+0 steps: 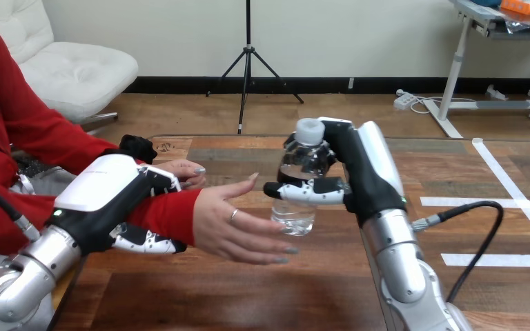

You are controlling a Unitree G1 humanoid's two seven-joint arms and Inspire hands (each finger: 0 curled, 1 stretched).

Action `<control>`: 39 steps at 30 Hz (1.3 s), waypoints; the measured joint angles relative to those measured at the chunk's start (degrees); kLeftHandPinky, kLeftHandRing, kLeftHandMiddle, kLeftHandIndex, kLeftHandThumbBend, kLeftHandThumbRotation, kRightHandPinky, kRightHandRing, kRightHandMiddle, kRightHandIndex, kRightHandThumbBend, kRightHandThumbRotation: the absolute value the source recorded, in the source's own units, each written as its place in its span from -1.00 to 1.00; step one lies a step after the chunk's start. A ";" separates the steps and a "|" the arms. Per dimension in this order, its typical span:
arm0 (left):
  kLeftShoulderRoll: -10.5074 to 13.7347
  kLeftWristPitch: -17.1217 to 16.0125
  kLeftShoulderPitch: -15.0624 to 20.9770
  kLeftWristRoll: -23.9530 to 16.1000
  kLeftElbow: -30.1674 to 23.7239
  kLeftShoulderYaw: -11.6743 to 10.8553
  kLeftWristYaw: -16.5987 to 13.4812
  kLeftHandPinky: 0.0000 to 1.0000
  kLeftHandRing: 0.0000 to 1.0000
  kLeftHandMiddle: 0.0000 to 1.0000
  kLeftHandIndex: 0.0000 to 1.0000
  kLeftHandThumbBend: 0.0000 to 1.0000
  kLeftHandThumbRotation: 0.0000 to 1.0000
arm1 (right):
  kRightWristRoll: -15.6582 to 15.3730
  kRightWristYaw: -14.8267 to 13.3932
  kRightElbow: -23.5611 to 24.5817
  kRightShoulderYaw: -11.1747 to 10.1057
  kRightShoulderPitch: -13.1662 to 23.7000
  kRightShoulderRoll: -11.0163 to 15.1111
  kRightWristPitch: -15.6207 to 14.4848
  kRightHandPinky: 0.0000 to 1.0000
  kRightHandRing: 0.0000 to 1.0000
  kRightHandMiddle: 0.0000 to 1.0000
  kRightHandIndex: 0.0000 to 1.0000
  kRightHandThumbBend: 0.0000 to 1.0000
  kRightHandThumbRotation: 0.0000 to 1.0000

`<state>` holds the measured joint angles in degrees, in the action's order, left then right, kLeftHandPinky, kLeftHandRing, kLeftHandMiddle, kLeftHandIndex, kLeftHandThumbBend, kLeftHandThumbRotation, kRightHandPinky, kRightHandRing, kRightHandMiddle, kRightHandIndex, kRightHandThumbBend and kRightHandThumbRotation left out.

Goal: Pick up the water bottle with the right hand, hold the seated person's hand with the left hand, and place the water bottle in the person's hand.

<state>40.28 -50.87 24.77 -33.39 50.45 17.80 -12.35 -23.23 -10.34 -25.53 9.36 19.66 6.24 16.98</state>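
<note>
While the left robot hand [107, 196] is clasping the person's wrist [171, 214], the right robot hand [359, 172] is gripping the water bottle [295, 215] at three o'clock from the person's hand [234, 222].

Clear water bottle [293, 215], white cap [310, 129], upright, just beside person's hand [229, 224], closed

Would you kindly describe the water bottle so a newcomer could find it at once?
Start at the wooden table and follow the robot's right arm up to its right hand near the middle. The water bottle is held upright in that hand, just right of the person's open hand. It is the one clear thing, with a pale cap.
</note>
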 measured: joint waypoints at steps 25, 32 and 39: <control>-1.80 1.39 -1.84 1.77 -7.75 -2.64 3.24 -0.53 -0.37 -0.16 -0.10 0.37 -0.73 | -6.66 -4.18 0.60 3.92 0.75 -4.44 -7.74 -0.23 -0.16 -0.05 -0.02 0.71 -1.00; -2.55 1.86 -1.93 2.45 -8.70 -3.37 4.23 -0.52 -0.36 -0.15 -0.09 0.38 -0.77 | -8.74 -4.60 2.79 5.53 0.35 -5.92 -12.06 -0.21 -0.14 -0.03 0.00 0.68 -1.00; -2.92 1.87 -2.22 3.05 -9.04 -3.84 4.56 -0.51 -0.36 -0.15 -0.09 0.38 -0.77 | -10.43 -4.35 6.90 7.44 -0.93 -7.50 -16.80 -0.21 -0.13 -0.02 0.00 0.68 -1.00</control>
<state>37.35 -49.01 22.55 -30.34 41.41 13.97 -7.79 -33.66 -14.69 -18.63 16.80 18.74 -1.26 0.18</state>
